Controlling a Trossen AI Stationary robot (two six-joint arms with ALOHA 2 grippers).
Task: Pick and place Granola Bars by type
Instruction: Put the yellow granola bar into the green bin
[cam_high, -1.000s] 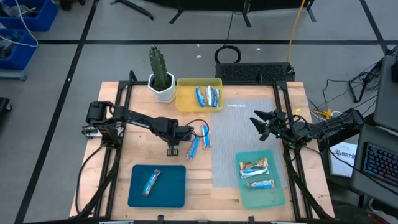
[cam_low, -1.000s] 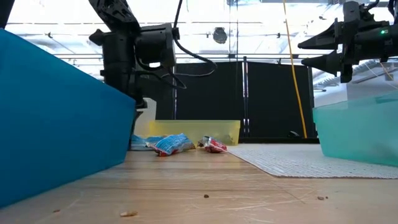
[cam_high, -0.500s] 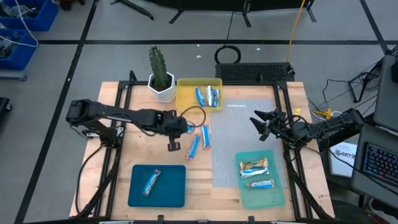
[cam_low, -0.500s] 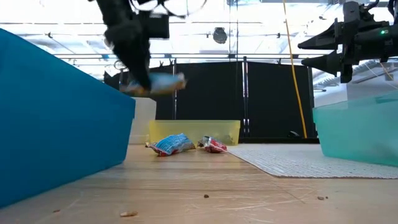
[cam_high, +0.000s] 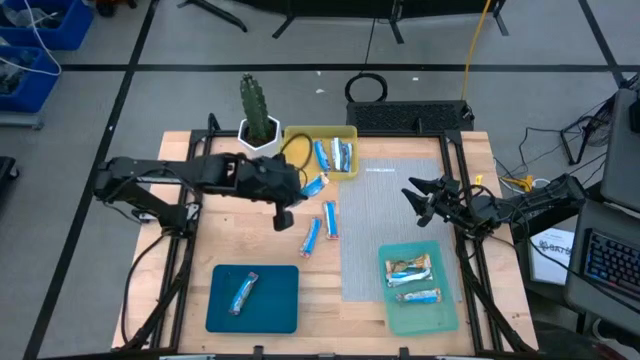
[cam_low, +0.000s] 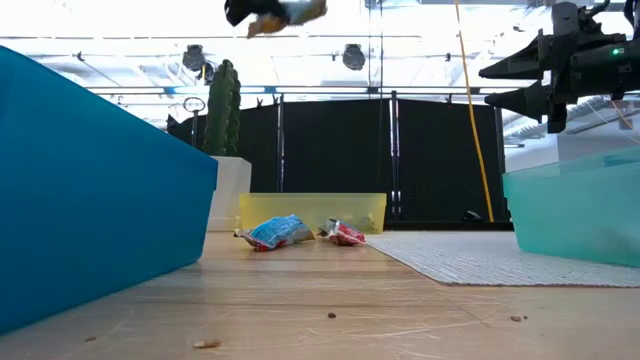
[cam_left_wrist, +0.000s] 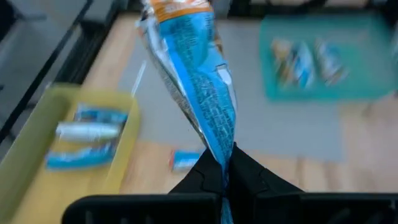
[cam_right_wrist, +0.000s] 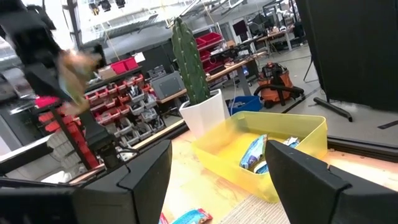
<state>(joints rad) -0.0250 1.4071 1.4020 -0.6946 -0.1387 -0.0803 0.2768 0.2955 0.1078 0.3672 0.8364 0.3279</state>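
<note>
My left gripper (cam_high: 301, 190) hangs high over the table's middle, just near of the yellow tray (cam_high: 293, 165), shut on a blue-and-white granola bar (cam_high: 317, 184). The low view catches that bar (cam_low: 287, 11) at the picture's top edge. Two more bars (cam_high: 311, 237) (cam_high: 331, 218) lie flat on the wood below. The yellow tray holds several blue bars (cam_high: 334, 155), the dark teal tray (cam_high: 280, 310) one bar (cam_high: 243, 292), and the light teal tray (cam_high: 445, 310) three bars (cam_high: 410, 268). My right gripper (cam_high: 418, 196) waits open above the grey mat's right edge. My left gripper pinches one end of the bar's wrapper (cam_left_wrist: 222, 160) between its two fingers (cam_left_wrist: 205, 177). The fingers slant down from the table's left and lie in line with the bar. The bar sticks out beyond them, lifted clear of the table.
A potted cactus (cam_high: 258, 118) stands at the far left beside the yellow tray. A grey mat (cam_high: 390, 215) covers the table's middle right. A dark frame (cam_high: 195, 170) runs along the table's edges. Bare wood lies between the two teal trays.
My left gripper has risen well clear of the table with the blue bar, which it has lifted off the wood. It has tipped from pointing nearly straight down to a slant and drifted toward the yellow tray. The two bars on the wood stayed put.
</note>
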